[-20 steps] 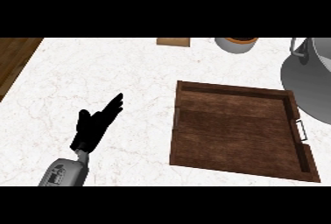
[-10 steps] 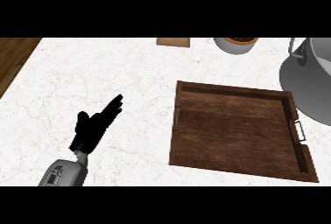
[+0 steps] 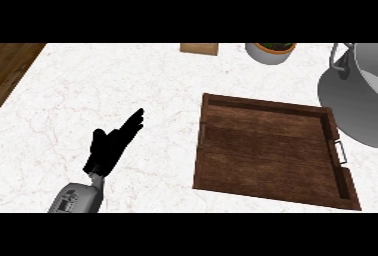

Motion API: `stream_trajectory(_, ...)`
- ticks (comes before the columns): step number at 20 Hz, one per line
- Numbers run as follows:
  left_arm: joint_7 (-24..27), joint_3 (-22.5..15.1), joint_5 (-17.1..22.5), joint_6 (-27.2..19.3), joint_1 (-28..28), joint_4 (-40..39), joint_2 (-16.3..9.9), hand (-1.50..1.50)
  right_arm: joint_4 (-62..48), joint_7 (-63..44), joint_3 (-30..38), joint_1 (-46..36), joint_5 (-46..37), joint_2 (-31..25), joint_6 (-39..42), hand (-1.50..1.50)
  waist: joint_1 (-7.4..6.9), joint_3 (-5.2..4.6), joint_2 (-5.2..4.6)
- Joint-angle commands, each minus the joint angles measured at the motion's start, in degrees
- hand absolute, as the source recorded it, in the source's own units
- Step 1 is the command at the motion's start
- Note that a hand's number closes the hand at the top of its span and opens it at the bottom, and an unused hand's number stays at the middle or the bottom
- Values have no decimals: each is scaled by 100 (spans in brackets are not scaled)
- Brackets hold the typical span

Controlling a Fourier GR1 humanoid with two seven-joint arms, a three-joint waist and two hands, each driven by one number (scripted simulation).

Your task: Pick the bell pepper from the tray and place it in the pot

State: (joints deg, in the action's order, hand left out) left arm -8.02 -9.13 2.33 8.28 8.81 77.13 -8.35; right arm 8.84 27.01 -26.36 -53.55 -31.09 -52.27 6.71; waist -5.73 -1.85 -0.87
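Nearest, at the lower left, the robot's left hand (image 3: 111, 146) rests over the white marble counter (image 3: 111, 85) with its black fingers straight and relaxed, holding nothing; the right hand shows in no view. Just to its right lies the dark brown rectangular wooden tray (image 3: 273, 150) with a raised rim and a small metal handle on its right side, and its floor shows only bare wood: no bell pepper can be seen on it or anywhere else on the counter, so where the pepper is cannot be told from this view. Beyond the tray's right corner stands the large grey metal pot (image 3: 354, 95), cut by the frame edge, its inside hidden. At the far edge sit a small light grey plant pot with a green plant and a tan wooden block (image 3: 200, 48). Judging from this, the sensible step is first to confirm where the pepper is, checking the pot and whatever the unseen hand may carry, before committing any reach toward the tray.
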Motion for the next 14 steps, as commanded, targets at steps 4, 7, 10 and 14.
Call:
stream_trajectory(4, -23, 83, -28, -85, -15, 2, -26, 0, -246, 263, 755, -15, 735, 816, 117, -150, 169, 234, -77)
stream_trajectory(7, 48, 137, 16, -108, -25, -93, 22, 0, -228, 491, 1484, -292, 1431, 862, 129, -150, 233, 237, -66)
stream_trajectory(10, -125, 131, 99, 26, -86, 118, -84, 0, -439, 451, 2186, -565, 2108, 740, 490, -150, 176, 236, -27)
stream_trajectory(14, 109, 176, -12, -153, -158, -127, 9, 0, -697, 436, 2964, -603, 2848, 403, 365, -150, 242, 228, -98)
